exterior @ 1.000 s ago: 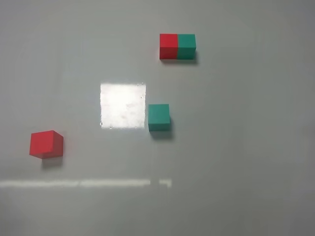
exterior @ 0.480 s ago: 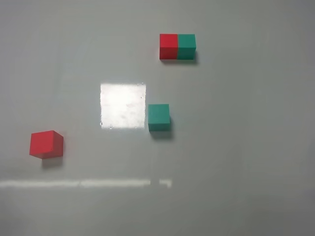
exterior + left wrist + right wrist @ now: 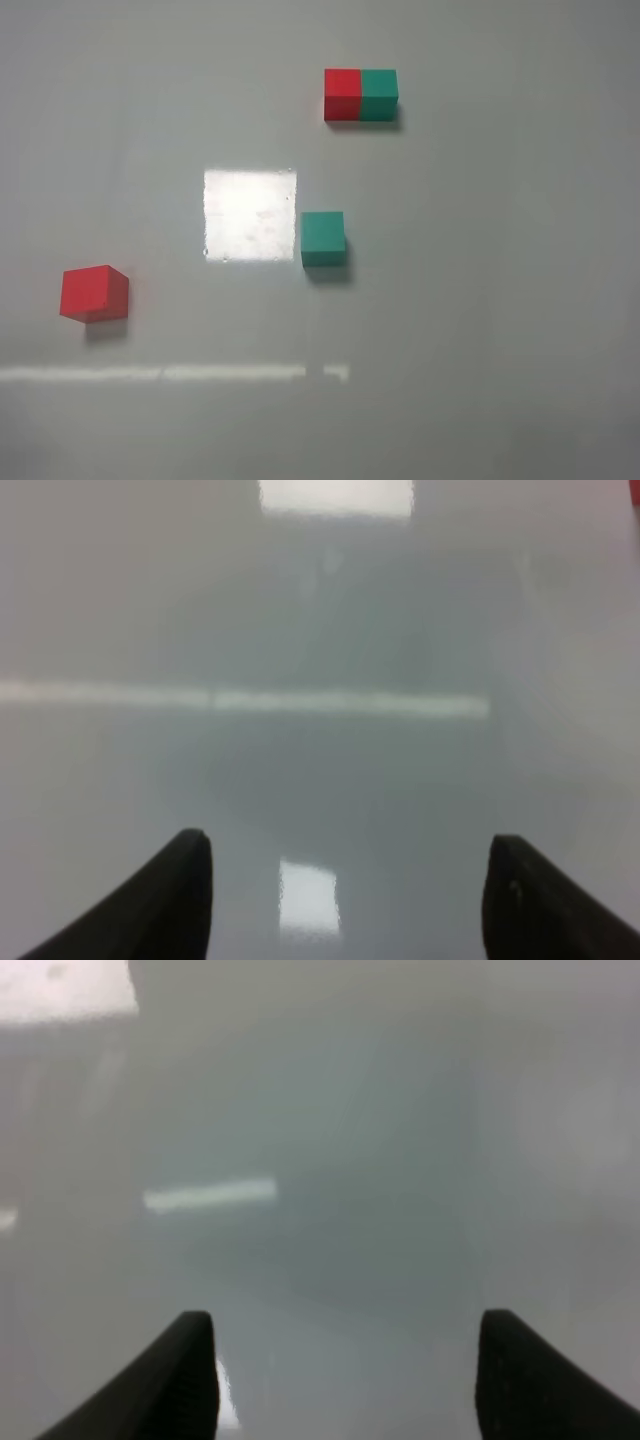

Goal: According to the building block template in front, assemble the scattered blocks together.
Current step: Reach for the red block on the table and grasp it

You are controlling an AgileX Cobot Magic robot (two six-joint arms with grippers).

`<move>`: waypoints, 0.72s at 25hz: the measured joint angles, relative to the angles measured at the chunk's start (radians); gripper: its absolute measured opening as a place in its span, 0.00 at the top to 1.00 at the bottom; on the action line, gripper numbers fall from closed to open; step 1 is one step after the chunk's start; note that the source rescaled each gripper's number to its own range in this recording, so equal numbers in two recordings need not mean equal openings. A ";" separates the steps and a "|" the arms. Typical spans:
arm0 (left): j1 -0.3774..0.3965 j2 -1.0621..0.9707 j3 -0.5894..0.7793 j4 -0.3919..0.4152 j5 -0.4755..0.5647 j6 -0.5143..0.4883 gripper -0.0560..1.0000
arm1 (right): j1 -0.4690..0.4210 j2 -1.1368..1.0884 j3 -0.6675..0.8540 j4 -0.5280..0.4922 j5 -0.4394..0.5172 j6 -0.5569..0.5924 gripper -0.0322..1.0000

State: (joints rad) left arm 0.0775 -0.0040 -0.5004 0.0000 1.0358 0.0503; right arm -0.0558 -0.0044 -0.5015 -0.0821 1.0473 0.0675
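In the exterior high view the building block template [image 3: 360, 95], a red and a teal-green cube joined side by side, lies at the back right of middle. A loose teal-green cube [image 3: 323, 238] rests near the centre. A loose red cube [image 3: 93, 293] sits far to the left, nearer the front. Neither arm shows in that view. My left gripper [image 3: 348, 865] stands open over bare grey table, nothing between its dark fingers [image 3: 175, 895]. My right gripper [image 3: 345, 1345] is also open with only bare table between its fingers [image 3: 180, 1375].
The table [image 3: 480, 300] is a glossy grey surface. A bright square glare patch [image 3: 250, 214] lies just left of the teal-green cube, and a thin bright reflected strip [image 3: 170, 373] runs across the front.
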 joint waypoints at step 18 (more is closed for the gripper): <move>0.000 0.279 -0.208 -0.245 -0.122 0.321 0.49 | 0.000 0.000 0.000 0.000 0.000 0.001 0.59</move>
State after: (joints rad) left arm 0.0775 0.2753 -0.7083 -0.2455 0.9135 0.3715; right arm -0.0558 -0.0044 -0.5015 -0.0821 1.0473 0.0685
